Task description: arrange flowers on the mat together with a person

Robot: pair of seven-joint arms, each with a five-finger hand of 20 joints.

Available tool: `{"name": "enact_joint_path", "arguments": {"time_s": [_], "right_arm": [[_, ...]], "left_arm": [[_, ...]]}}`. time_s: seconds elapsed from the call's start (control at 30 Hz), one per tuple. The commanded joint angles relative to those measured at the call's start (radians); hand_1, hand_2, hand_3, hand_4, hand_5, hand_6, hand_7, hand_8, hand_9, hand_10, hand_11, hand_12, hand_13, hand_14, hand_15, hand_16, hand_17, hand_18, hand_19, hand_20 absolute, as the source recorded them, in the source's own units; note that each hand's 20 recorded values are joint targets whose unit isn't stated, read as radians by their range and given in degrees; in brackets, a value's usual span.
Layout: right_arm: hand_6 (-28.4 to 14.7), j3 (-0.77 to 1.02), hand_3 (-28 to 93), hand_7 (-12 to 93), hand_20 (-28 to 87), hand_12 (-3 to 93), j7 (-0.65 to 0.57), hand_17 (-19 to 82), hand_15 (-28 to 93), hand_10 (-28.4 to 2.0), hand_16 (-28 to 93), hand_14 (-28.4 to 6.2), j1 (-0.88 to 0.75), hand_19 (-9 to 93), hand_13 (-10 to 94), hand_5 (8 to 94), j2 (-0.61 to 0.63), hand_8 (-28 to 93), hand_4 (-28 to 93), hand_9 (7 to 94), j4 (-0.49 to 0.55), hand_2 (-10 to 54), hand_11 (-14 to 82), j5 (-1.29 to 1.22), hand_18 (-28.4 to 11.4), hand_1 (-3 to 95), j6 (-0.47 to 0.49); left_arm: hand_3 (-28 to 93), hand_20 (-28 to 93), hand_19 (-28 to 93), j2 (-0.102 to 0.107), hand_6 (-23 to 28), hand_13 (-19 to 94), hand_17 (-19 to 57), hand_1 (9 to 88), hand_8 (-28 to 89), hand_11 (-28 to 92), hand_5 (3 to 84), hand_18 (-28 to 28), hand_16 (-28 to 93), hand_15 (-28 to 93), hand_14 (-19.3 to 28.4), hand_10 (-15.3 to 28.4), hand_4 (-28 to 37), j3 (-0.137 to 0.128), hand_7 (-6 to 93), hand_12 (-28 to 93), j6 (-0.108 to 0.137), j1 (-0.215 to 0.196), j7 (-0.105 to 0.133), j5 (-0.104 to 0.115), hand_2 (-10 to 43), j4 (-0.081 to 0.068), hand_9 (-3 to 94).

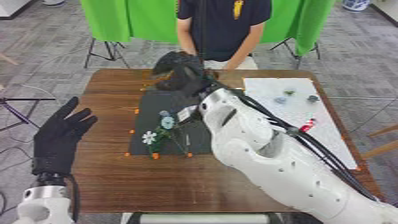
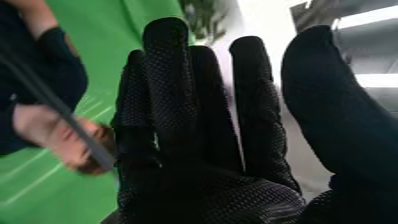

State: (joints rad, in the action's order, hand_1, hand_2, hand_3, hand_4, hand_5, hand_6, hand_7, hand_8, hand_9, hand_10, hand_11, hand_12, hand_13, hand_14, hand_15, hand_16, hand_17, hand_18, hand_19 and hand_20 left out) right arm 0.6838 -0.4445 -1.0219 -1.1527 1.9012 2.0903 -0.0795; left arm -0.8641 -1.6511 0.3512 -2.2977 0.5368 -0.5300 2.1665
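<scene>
Well, a blue-and-white pot (image 1: 356, 5) is cut off by the upper right edge of the head view, its contents too small to tell. The mat (image 1: 160, 107) lies mid-frame on the table (image 1: 102, 185), bearing a white flower (image 1: 149, 137) and a blue flower (image 1: 167, 122), near its lower left part. The right hand (image 1: 182, 75) is over the mat's upper end, partly hiding it; the arm covers some of the mat's right side. The wrist view shows that hand's fingers straight, thumb apart, with lights (image 2: 378, 80) and a blurred leafy patch (image 2: 203, 17) beyond. At left in the head view, the left hand (image 1: 58, 137) is loosely spread. Small pieces on the sheet (image 1: 329, 142), at right, are hard to make out.
</scene>
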Motion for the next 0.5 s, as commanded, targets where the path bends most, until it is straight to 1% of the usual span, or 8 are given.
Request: {"name": "enact_joint_path", "arguments": {"time_s": [0.03, 0.1, 0.17, 0.27, 0.33, 0.4, 0.43, 0.5], "right_arm": [[3.2, 0.153, 77, 17, 21, 14.2, -0.018, 24, 56, -12.3, 12, -9.9, -0.096, 74, 62, 61.1, 0.058, -13, -27, 56.2, 0.089, -9.5, 12.8, -0.043, -17.4, 40.3, -0.057], [3.1, 0.199, 77, 17, 21, 14.2, -0.018, 24, 56, -12.3, 12, -10.2, -0.141, 74, 62, 61.2, 0.086, -13, -27, 56.2, 0.121, -9.5, 12.8, -0.078, -17.5, 40.1, -0.086], [3.0, 0.272, 77, 17, 21, 14.2, -0.011, 24, 56, -12.4, 12, -10.3, -0.217, 74, 62, 61.3, 0.111, -13, -27, 56.3, 0.162, -9.5, 12.7, -0.143, -17.6, 40.0, -0.106], [2.9, 0.413, 76, 17, 20, 14.2, 0.003, 24, 56, -12.5, 12, -10.9, -0.355, 74, 61, 61.1, 0.155, -13, -26, 56.4, 0.221, -9.5, 12.7, -0.272, -17.5, 39.1, -0.124], [2.8, 0.503, 76, 17, 20, 14.2, 0.026, 23, 56, -12.6, 11, -11.2, -0.448, 72, 61, 60.8, 0.18, -13, -26, 56.2, 0.247, -9.5, 12.7, -0.371, -17.4, 37.8, -0.15], [2.7, 0.608, 76, 16, 19, 14.2, 0.078, 21, 55, -12.7, 11, -11.4, -0.546, 70, 59, 59.5, 0.197, -12, -25, 56.0, 0.265, -8.3, 12.8, -0.506, -17.0, 36.6, -0.148], [2.8, 0.644, 77, 17, 18, 14.2, 0.087, 20, 54, -12.8, 11, -11.5, -0.583, 69, 58, 58.8, 0.211, -12, -25, 55.3, 0.271, -7.6, 12.8, -0.57, -17.0, 36.0, -0.168], [3.0, 0.724, 77, 17, 18, 14.3, 0.14, 19, 53, -13.1, 10, -12.2, -0.665, 67, 57, 57.5, 0.221, -13, -25, 54.4, 0.276, -6.2, 12.8, -0.667, -17.1, 34.4, -0.171]], "left_arm": [[78, 23, 51, 0.023, 7.1, 31, -7.3, 22.3, -9, 24, 40.7, 25.1, -8, 51, 27.6, 19.2, -28.3, 0.008, 11.7, 11, 0.028, -0.032, 0.044, 0.034, 5.2, 0.007, 40.9], [77, 23, 51, 0.04, 7.1, 31, -7.3, 22.4, -9, 24, 40.6, 25.2, -8, 51, 27.7, 19.2, -28.3, 0.016, 11.7, 11, 0.041, -0.037, 0.07, 0.052, 5.2, 0.007, 40.8], [77, 23, 51, 0.044, 7.0, 31, -7.3, 22.4, -9, 24, 40.6, 25.2, -8, 51, 27.7, 19.2, -28.3, 0.016, 11.7, 11, 0.043, -0.044, 0.078, 0.055, 5.3, 0.009, 40.8], [77, 23, 51, 0.036, 6.8, 31, -7.3, 22.3, -9, 24, 40.6, 25.2, -8, 51, 27.8, 19.2, -28.3, 0.022, 11.6, 11, 0.038, -0.036, 0.068, 0.043, 5.5, 0.005, 40.8], [77, 23, 51, 0.038, 6.6, 30, -7.3, 21.9, -9, 24, 40.7, 25.2, -8, 51, 27.8, 19.1, -28.3, 0.013, 11.3, 11, 0.043, -0.047, 0.066, 0.043, 5.6, 0.01, 40.7], [77, 23, 51, 0.024, 6.0, 30, -7.3, 21.5, -9, 23, 40.6, 25.2, -8, 51, 27.8, 18.9, -28.3, 0.005, 11.0, 11, 0.043, -0.055, 0.059, 0.03, 5.7, 0.012, 40.5], [77, 23, 51, 0.029, 5.6, 30, -7.3, 21.4, -9, 23, 40.3, 25.2, -8, 51, 27.8, 18.7, -28.3, 0.008, 10.8, 11, 0.049, -0.055, 0.074, 0.038, 5.8, 0.012, 40.4], [76, 23, 51, 0.024, 5.0, 30, -7.4, 21.2, -9, 23, 39.8, 25.2, -8, 51, 27.9, 18.6, -28.3, 0.003, 10.6, 11, 0.05, -0.057, 0.073, 0.034, 5.9, 0.013, 40.2]]}}
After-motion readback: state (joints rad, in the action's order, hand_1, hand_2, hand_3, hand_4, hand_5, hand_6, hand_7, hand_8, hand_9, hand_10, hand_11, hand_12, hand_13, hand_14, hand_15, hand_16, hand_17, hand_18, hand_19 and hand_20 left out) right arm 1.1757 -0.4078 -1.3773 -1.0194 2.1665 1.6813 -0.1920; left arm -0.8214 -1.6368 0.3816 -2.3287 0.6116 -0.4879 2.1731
